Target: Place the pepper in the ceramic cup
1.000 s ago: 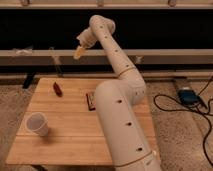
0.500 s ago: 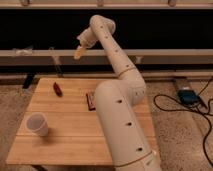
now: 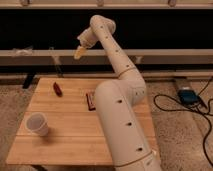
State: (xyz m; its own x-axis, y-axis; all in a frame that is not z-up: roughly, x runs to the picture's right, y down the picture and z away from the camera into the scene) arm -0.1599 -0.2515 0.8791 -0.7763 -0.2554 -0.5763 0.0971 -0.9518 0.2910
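- Pincer [image 3: 80, 52]: raised high over worktop's far edge; jaws spread wide, nothing held.
- Pepper [image 3: 57, 89]: lying flat on worktop [image 3: 75, 145], far-left area, well below pincer, untouched.
- Cup [image 3: 37, 124]: upright, near-left corner, well apart from pepper; looks empty.
- Bar [image 3: 91, 100]: dark, mid-worktop, just beside arm [image 3: 117, 115]; no part in job.
- Progress: no step done yet. Left: descend to pepper, grasp, carry to cup, release inside.

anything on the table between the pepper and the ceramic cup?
No. In the camera view only bare table lies between the pepper and the ceramic cup; the dark bar sits off to the right. The gripper hangs open above the far edge.
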